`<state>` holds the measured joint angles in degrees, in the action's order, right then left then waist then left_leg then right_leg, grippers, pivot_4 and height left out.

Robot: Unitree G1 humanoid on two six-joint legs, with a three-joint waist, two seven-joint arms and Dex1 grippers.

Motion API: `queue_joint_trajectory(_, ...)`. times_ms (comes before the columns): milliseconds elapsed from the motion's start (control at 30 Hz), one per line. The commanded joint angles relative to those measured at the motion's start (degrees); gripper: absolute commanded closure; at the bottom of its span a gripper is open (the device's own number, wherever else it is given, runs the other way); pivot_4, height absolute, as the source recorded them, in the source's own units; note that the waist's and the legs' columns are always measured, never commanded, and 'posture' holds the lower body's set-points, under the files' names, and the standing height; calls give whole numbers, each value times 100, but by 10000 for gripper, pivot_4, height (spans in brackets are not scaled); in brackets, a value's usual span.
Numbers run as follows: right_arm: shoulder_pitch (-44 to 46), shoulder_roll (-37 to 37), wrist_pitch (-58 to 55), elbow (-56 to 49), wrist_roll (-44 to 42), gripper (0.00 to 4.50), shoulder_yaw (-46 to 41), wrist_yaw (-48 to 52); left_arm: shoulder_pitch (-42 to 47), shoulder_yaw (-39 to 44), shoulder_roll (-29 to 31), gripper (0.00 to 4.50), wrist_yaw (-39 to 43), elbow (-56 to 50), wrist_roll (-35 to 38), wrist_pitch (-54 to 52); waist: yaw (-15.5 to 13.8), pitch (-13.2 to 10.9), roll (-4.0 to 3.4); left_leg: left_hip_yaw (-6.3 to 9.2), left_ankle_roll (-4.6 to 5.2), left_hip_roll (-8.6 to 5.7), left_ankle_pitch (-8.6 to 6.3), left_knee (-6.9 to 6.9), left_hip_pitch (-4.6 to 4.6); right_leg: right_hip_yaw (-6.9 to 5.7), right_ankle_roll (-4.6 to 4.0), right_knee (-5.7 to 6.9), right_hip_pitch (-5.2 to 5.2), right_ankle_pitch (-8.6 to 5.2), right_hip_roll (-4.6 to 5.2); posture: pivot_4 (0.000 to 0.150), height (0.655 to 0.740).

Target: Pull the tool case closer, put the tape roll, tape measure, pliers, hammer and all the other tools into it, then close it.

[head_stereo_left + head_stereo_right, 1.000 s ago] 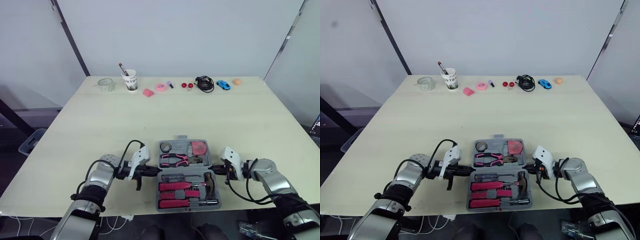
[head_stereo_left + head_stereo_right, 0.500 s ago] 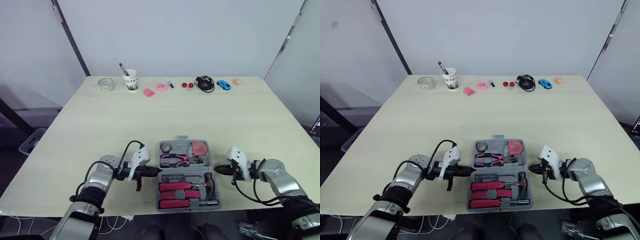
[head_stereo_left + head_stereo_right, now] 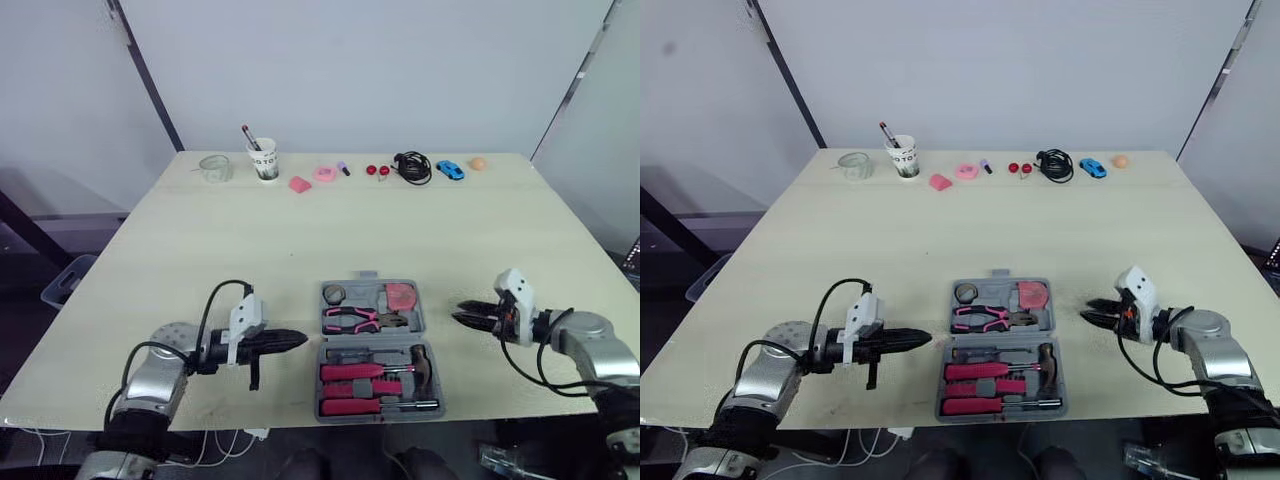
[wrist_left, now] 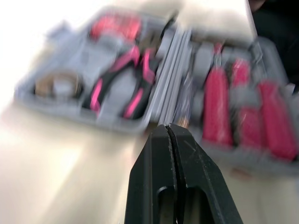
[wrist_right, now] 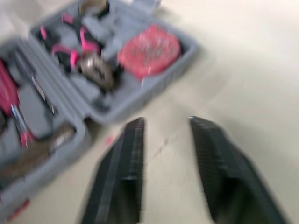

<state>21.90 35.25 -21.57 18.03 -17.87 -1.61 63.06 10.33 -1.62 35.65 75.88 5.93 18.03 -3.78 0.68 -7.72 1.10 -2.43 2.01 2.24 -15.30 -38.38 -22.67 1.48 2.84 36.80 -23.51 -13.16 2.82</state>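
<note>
Two grippers flank the open case, so the step in hand is, by my judgement, closing it, since every tool I can make out already sits in a slot. The left gripper (image 3: 298, 338) lies low over the pale wooden table (image 3: 480, 240), just left of the hinge line and not touching the case, its black fingers (image 4: 159, 177) pressed together. That slim closed tip would suit sliding under the far half's edge to lift it. The lift should be slow and square to the hinge, so the shell folds toward the robot without skidding. The right gripper (image 3: 460, 314) hovers near the case's right side, also apart from it, jaws spread. It could steady the near half or pinch the rising edge. Loose tools may rattle out as the far half tips, so check that each is seated first.

The grey plastic tool case (image 3: 368, 341) lies flat and open near the table's front edge, between the two arms. Its far half holds a small tape roll (image 3: 333, 294), pink-handled pliers (image 3: 350, 320) and a round red tape measure (image 3: 399, 296). Its near half holds pink-handled screwdrivers (image 3: 350, 373) and a hammer (image 3: 420, 362) at the right end.
</note>
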Motion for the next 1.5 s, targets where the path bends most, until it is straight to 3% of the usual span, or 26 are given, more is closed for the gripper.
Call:
queue_joint_trajectory(33,303,-46,-259,93,-120,11200,-82,-81,-85,-158,29,45000,-70,-531,78,-184,1,0,0,0,0,-2,0,1,0,-1,0,0,0,0,-1,1500,7400)
queue_joint_trajectory(67,454,-96,-372,206,-132,7824,-46,-89,-101,-275,0,45000,-88,-649,42,-230,2,0,0,-4,0,-5,0,1,0,-2,0,-1,0,0,-4,1500,7400)
queue_joint_trajectory(100,553,-134,-459,275,-142,1197,-20,-94,-127,-353,-16,45000,-102,-742,25,-265,5,-2,-3,-10,0,-7,0,1,0,-3,0,-1,0,0,-6,1500,7400)
queue_joint_trajectory(133,709,-194,-576,382,-156,450,19,-76,-147,-497,-36,45000,-109,-827,-57,-243,5,-2,-3,-14,0,-7,0,2,0,-3,0,-1,0,0,-7,1500,7400)
queue_joint_trajectory(500,2379,-954,-839,2612,492,450,703,-30,-470,-1445,-358,45000,-831,-1249,-652,-520,10,-8,-13,-23,0,-8,0,4,-2,-3,2,0,-1,1,-15,1500,7400)
queue_joint_trajectory(800,3014,-1377,-766,4074,853,450,754,140,-503,-1774,-332,45000,-1053,-1112,-934,-779,20,-10,-15,-24,0,-9,0,4,-3,-2,1,-2,-1,1,-13,1500,7400)
queue_joint_trajectory(1500,3288,-1808,-988,4771,730,450,106,514,-419,-2069,-276,45000,-1091,-774,-1160,-702,101,-8,-17,-21,0,-6,0,8,5,-1,1,2,0,2,-14,1500,7400)
